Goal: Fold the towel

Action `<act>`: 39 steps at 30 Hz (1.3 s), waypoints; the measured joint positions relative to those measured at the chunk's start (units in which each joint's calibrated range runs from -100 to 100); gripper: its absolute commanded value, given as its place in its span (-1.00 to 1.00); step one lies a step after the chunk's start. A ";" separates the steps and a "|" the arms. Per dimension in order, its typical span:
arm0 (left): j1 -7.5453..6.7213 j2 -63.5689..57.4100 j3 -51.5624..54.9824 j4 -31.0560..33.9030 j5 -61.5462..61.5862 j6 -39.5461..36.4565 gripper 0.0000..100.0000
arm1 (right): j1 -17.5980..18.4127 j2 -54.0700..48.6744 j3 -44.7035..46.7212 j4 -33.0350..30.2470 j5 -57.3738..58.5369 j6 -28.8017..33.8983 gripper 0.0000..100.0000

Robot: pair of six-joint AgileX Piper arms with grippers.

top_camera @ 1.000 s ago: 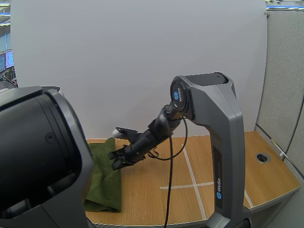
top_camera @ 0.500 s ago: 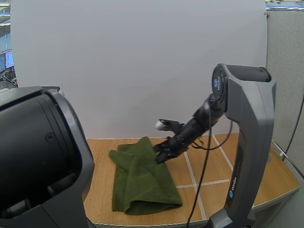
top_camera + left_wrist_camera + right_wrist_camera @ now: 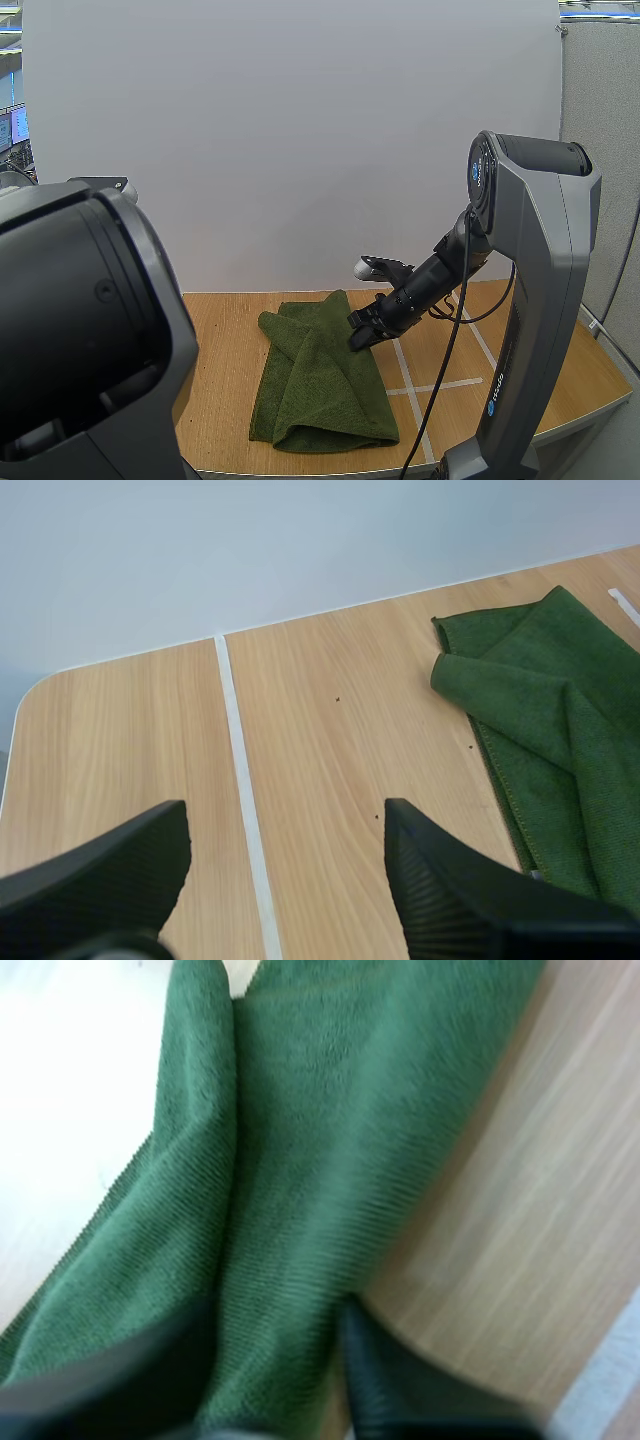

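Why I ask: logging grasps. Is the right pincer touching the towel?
Touching. The right wrist view shows the right pincer pinching a fold of the towel.

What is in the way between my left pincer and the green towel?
Nothing visible. The open left pincer hangs above bare table, with only a flat white tape line below it, and the towel lies off to one side. The right pincer pinches a fold of the towel.

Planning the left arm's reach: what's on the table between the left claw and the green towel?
Only bare wood. In the left wrist view, the table between the open left claw and the towel holds nothing.
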 measured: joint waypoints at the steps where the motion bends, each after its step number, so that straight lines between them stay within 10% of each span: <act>1: 0.00 0.00 0.00 0.00 0.00 0.13 0.81 | 0.00 0.00 0.00 0.00 0.00 -0.01 1.00; 9: -0.07 0.97 0.00 -3.46 0.35 5.59 0.81 | 0.00 -7.26 0.13 -1.03 2.44 3.85 0.83; 19: -0.21 14.42 -0.87 -6.90 0.85 10.93 0.81 | 0.00 -17.99 0.13 -4.25 14.55 7.05 -1.00; 39: -12.53 33.94 -15.52 -3.74 0.64 11.93 0.81 | 0.00 -33.28 17.00 -9.81 15.42 10.63 -1.00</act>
